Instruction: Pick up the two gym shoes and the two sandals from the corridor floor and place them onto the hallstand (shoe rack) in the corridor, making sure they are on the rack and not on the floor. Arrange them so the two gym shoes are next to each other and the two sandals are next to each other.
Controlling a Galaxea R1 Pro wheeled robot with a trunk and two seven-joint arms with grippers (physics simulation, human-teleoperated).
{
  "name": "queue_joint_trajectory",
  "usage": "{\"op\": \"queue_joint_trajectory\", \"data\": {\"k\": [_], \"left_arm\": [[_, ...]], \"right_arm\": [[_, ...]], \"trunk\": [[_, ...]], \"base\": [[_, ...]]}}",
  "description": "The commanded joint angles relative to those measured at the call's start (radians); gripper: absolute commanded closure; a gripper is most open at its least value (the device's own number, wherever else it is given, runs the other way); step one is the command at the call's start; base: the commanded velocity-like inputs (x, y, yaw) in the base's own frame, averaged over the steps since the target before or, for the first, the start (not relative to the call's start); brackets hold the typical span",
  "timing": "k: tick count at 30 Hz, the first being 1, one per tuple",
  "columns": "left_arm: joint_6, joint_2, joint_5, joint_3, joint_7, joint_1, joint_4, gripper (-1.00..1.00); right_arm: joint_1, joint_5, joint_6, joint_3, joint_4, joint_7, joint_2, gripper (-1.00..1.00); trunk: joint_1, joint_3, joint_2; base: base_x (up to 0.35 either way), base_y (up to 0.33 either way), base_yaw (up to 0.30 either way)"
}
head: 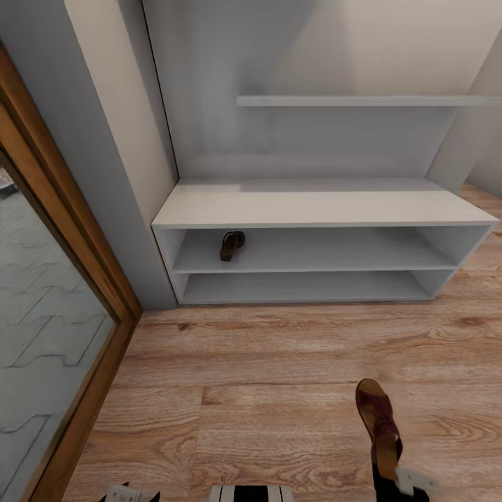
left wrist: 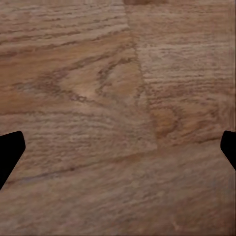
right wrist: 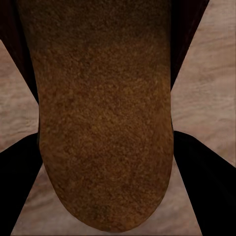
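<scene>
Nearest to me, my right gripper (head: 392,466) is clamped on the heel end of a brown sandal (head: 376,417), its toe pointing toward the rack above the wood-plank floor (head: 265,369); the right wrist view has the tan insole (right wrist: 105,118) between both fingers. My left gripper (left wrist: 118,147) hangs released, fingertips spread wide over bare planks. Farther off, the second sandal (head: 231,245) rests on the pale grey hallstand's (head: 321,209) upper open shelf, near its left end.
</scene>
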Motion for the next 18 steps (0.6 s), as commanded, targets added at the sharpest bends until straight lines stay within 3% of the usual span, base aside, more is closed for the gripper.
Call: {"op": "queue_joint_trajectory", "data": {"k": [1, 6, 7, 14, 17, 18], "left_arm": [[-0.004, 0.000, 0.002, 0.007, -0.018, 0.000, 0.001, -1.00], [-0.036, -0.001, 0.002, 0.006, -0.047, 0.000, 0.004, -1.00], [-0.041, 0.000, 0.002, 0.006, -0.051, 0.000, 0.004, -1.00], [-0.051, 0.002, 0.001, 0.005, -0.069, 0.000, -0.001, -1.00], [-0.051, 0.003, 0.002, 0.008, -0.103, 0.000, -0.006, -1.00], [-0.047, 0.006, 0.002, 0.010, -0.141, -0.001, -0.010, -1.00]], "right_arm": [[-0.005, 0.011, 0.012, 0.000, -0.007, -0.001, 0.007, 1.00], [-0.040, 0.020, 0.166, 0.054, -0.076, -0.004, 0.046, 1.00], [-0.053, 0.021, 0.230, 0.068, -0.106, -0.005, 0.061, 1.00], [-0.099, 0.024, 0.441, 0.119, -0.224, -0.029, 0.130, 1.00], [-0.132, 0.024, 0.507, 0.164, -0.261, -0.096, 0.169, 1.00], [-0.162, 0.023, 0.544, 0.208, -0.274, -0.168, 0.199, 1.00]], "trunk": [[0.000, -0.001, 0.000], [0.000, -0.001, 0.000], [0.000, -0.001, 0.000], [0.000, -0.001, 0.000], [0.000, -0.001, 0.000], [0.000, -0.001, 0.000]], "base": [[0.000, 0.000, 0.000], [0.000, 0.000, 0.000], [0.000, 0.000, 0.000], [0.000, 0.000, 0.000], [0.000, 0.000, 0.000], [0.000, 0.000, 0.000]]}}
